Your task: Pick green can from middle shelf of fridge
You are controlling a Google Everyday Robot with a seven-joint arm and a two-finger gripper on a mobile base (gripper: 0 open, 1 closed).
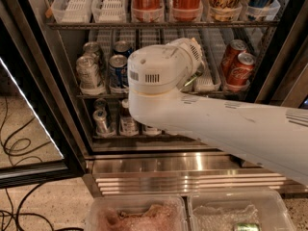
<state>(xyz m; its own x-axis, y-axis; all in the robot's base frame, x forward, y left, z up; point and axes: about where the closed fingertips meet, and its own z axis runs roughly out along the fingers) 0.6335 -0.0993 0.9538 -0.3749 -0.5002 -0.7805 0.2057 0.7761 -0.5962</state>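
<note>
The fridge (pixel 33 81) stands open in front of me, and my white arm reaches into its middle shelf (pixel 211 83), a wire rack with white slotted lane trays. My gripper (pixel 192 57) is at mid-shelf, mostly hidden behind the round wrist housing (pixel 154 71). A shiny pale-green sliver, the green can (pixel 192 79), peeks out just below the gripper's end, at the right of the wrist. The rest of the can is covered by the arm.
On the same shelf stand silver cans (pixel 89 73) at left, blue Pepsi cans (pixel 118 69) beside them and red cola cans (pixel 238 66) at right. Cans fill only some lanes of the shelf above, small cans (pixel 102 120) the shelf below. The glass door (pixel 29 129) hangs open left. Plastic bins (pixel 139 215) lie below.
</note>
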